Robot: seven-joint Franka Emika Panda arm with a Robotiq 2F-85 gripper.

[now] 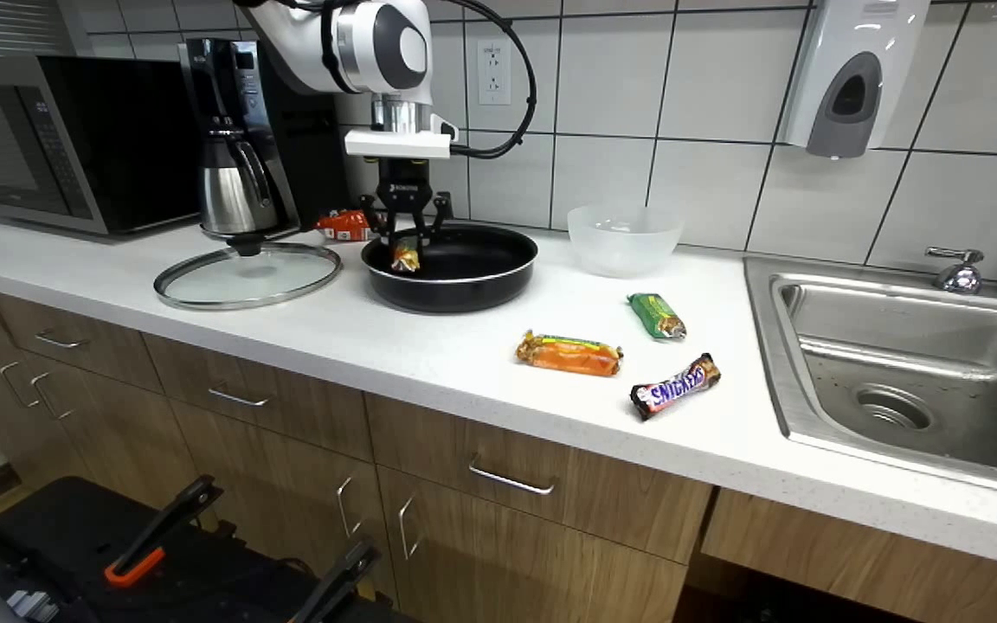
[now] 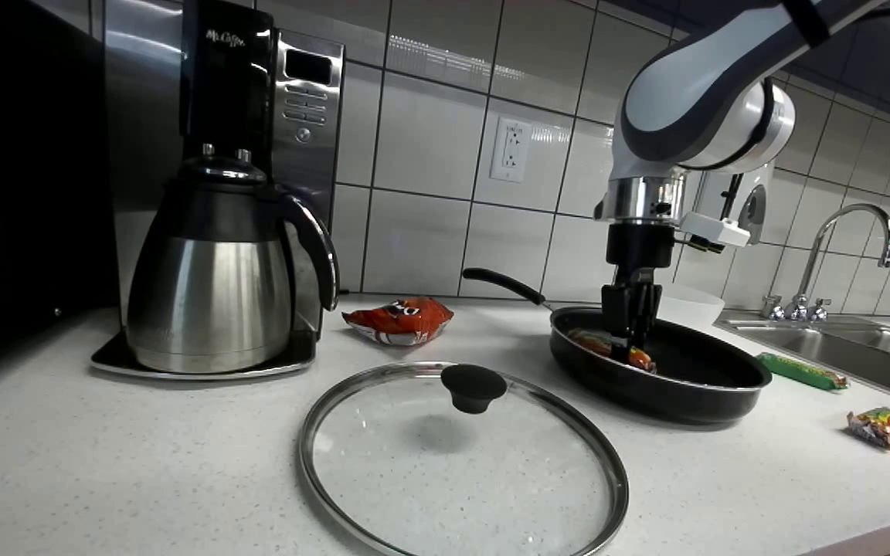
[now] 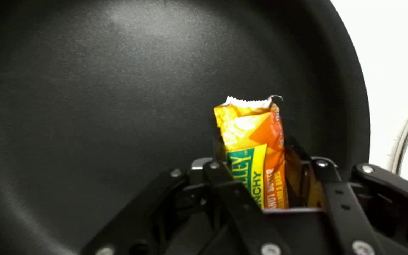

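Note:
An orange and yellow granola bar [image 3: 251, 131], printed with a green label, is inside the black frying pan [image 1: 455, 298]. My gripper [image 3: 255, 145] reaches down into the pan and is shut on the bar, a finger along each long side. The bar's lower end is hidden by the gripper body in the wrist view. In an exterior view the bar [image 2: 640, 360] shows on both sides of the dark fingers, low near the pan's rim. Another exterior view shows the gripper [image 1: 408, 244] at the pan's side nearer the lid. Whether the bar rests on the pan's bottom I cannot tell.
A glass lid [image 1: 247, 275] lies beside the pan, with a red snack bag [image 2: 402, 320] behind. The pan's handle [image 2: 503, 283] points toward the wall. A translucent bowl [image 1: 624, 240], green bar [image 1: 657, 316], orange bar [image 1: 572, 355] and Snickers [image 1: 676, 387] lie toward the sink [image 1: 775, 346].

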